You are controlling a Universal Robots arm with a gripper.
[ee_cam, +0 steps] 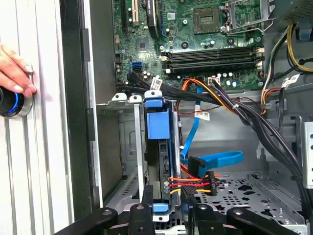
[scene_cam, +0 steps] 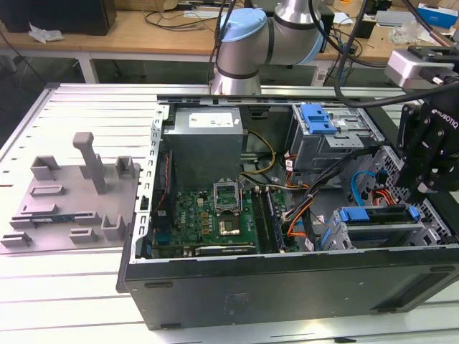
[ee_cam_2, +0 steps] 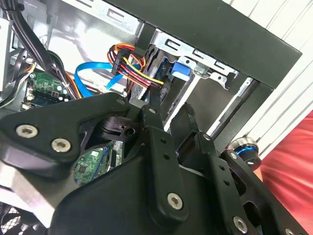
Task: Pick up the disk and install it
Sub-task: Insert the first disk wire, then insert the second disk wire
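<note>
— Where do we find the disk (scene_cam: 376,215)?

— In the exterior view it sits on edge in the bay at the near right corner of the case (scene_cam: 287,287), blue caddy uppermost. The gripper (scene_cam: 423,192) hangs just over it, fingers (ee_cam: 139,215) parted wider than the caddy and, as far as we can tell, clamping nothing.

— What crowds it?

— In the first wrist view, a red-yellow-orange power lead (ee_cam: 193,183) and a blue data cable (ee_cam: 215,159) lie just beside the disk. A black bundle (ee_cam: 234,105) crosses beyond them, in front of the board (ee_cam: 195,44). A person's hand (ee_cam: 14,68) rests on a blue-ringed button (ee_cam: 10,103) outside the case.

— And farther off?

— In the exterior view the power supply (scene_cam: 204,140) stands at the far end, the cage with its blue latch (scene_cam: 319,118) to its right, and a grey fixture (scene_cam: 79,186) lies on the table to the left.

— Any writing?

— We see white print on the gripper's body, a label on the power supply and small tags on the cables; we leave them unread.
</note>
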